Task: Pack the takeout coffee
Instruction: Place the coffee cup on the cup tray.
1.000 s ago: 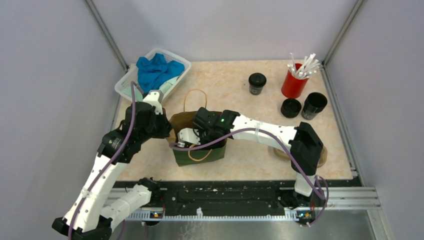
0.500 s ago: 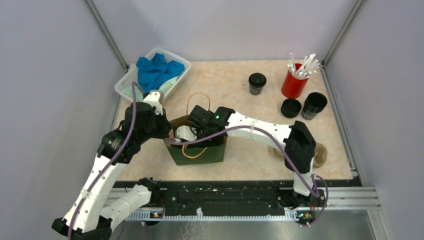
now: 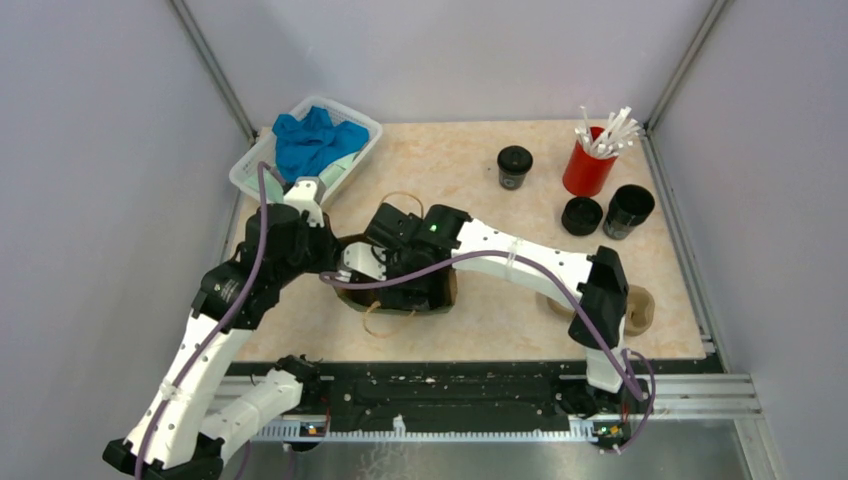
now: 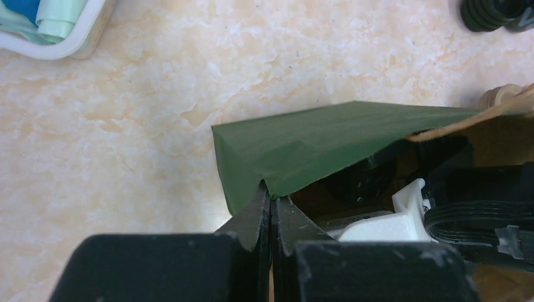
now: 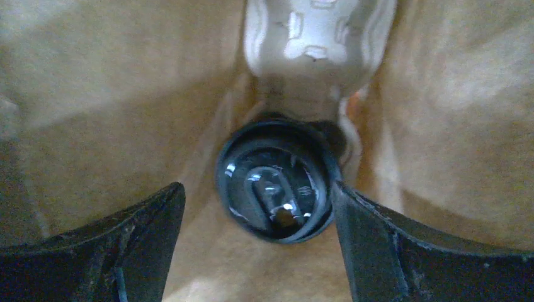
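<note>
Inside the bag (image 4: 302, 148) sits one black lidded cup (image 5: 275, 189), between the spread, released jaws of the right gripper (image 5: 257, 187). The left gripper (image 4: 271, 201) is clenched on the bag's green rim. Across the table (image 3: 470, 160), well apart from the bag, stand two more black cups. The second cup (image 3: 514, 166), lidded, is at the back, with a pale mark on its side too small to read. The third cup (image 3: 628, 211) is at the right, with a stack of black lids (image 3: 582, 215) just beside it. One red cup (image 3: 587, 170) holds white sticks (image 3: 608, 130). One white basket (image 3: 350, 125) holds one blue cloth (image 3: 305, 143). One tan carrier (image 3: 640, 308) shows partly behind the right arm.
</note>
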Robot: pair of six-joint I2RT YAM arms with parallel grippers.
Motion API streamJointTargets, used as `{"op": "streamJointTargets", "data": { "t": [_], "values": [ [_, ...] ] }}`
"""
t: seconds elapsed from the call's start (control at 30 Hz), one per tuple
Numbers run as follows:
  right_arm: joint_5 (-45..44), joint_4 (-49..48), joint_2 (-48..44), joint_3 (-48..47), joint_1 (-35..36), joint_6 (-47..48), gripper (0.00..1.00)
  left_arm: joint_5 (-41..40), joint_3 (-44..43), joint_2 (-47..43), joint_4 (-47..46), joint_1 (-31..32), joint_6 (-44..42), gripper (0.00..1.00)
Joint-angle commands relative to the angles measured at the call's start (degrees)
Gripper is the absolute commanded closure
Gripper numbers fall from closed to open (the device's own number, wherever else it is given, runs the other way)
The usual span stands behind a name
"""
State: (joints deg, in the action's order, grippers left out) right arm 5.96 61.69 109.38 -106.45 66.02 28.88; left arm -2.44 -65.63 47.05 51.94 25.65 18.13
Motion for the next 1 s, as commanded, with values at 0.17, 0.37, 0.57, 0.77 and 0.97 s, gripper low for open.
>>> {"op": "streamJointTargets", "data": {
  "t": [0.17,0.37,0.57,0.77,0.97],
  "values": [
    [-1.87,4.34,-1.22,-13.07,0.60,-7.68,0.11,0.31,0.06,1.28,-2.14,0.19,-1.08,1.00],
    [-3.79,5.03,-2.71,-14.40,1.18,-9.17,0.10,0.89,0.14,1.85,-2.37,0.18,-0.75,1.00],
    [-8.82,0.08,-4.68,-10.41,2.75,-11.25,0.35,1.12,0.07,2.48,-2.09,0.13,-0.13,1.00],
    [-9.95,-0.29,-4.49,-8.23,3.45,-11.56,0.54,1.23,0.36,2.29,-2.33,0.17,0.23,1.00],
    [-12.27,0.19,-5.18,-4.58,3.94,-8.63,0.74,1.61,0.15,2.38,-2.37,0.15,0.99,1.00]
  ]
}}
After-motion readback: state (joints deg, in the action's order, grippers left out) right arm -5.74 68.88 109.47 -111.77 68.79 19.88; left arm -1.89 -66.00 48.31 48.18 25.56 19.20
